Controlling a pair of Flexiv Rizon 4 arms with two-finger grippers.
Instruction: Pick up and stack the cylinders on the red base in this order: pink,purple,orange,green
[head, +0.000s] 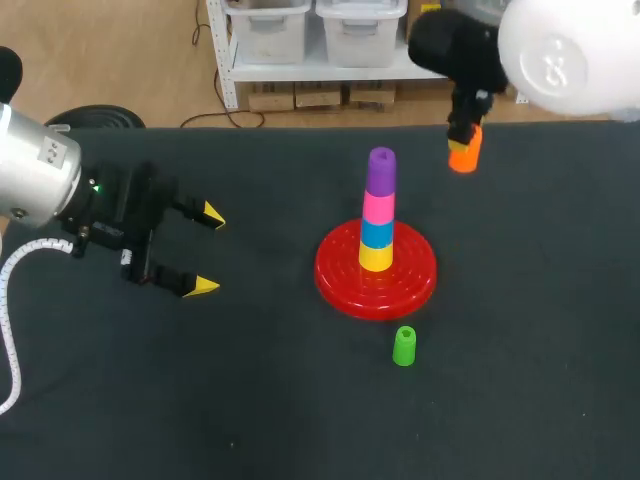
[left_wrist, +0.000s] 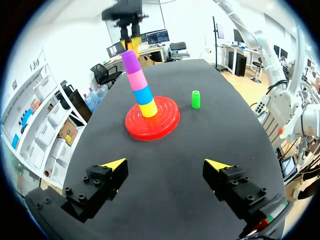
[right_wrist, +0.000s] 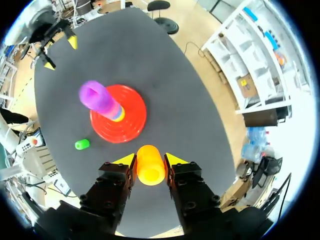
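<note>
Above the table behind the base (head: 340, 282), grips the orange cylinder (head: 464, 156) between the fingers of the right gripper (right_wrist: 150, 160), holds the left gripper (head: 208, 250) spread wide and empty well to the left, with yellow (head: 376, 258), blue (head: 377, 233), pink (head: 378, 207) and purple (head: 381, 170) stacked on the base and the green cylinder (head: 403, 346) upright just in front of it.

Overhead, wrist views; shared red base (head: 422, 276)

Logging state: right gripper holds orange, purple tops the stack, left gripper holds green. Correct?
Not quite. The left gripper is open and empty; the green cylinder stands on the table by the red base, per the head view. Rest holds.
</note>
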